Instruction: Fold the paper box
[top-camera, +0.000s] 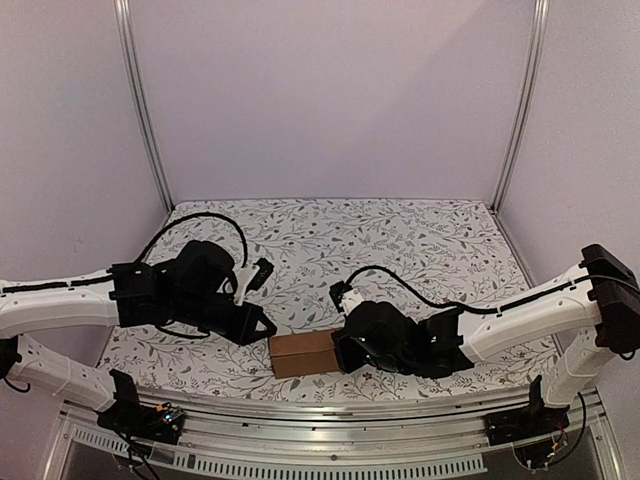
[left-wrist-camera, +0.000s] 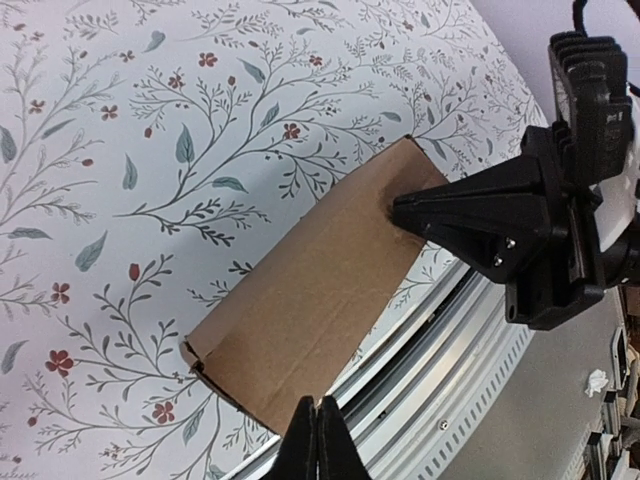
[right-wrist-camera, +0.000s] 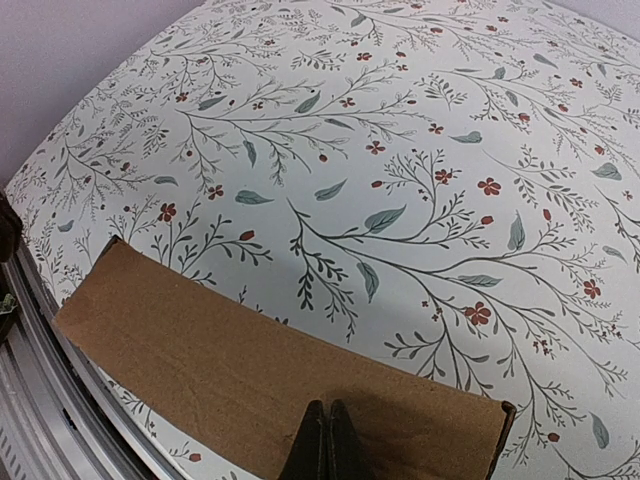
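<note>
Indoors, paper box (top-camera: 303, 353) on floral tablecloth (top-camera: 400, 230)

We see the left arm (top-camera: 55, 310) and right arm (top-camera: 520, 315), white-shelled with black wrists; black cables (top-camera: 200, 214) loop above them; small silver screws (left-wrist-camera: 510, 242) dot the black right gripper (left-wrist-camera: 400, 210).

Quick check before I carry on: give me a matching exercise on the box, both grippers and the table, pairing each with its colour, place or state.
Things:
1. paper box
2. left gripper
3. right gripper
4. table

Descriptions:
A. closed, at the box's right end in the top view
B. plain brown, lying by the table's near edge
C. white with a leaf-and-flower pattern
D. closed, at the box's left end in the top view

Pairs: 1-B, 2-D, 3-A, 4-C
</note>
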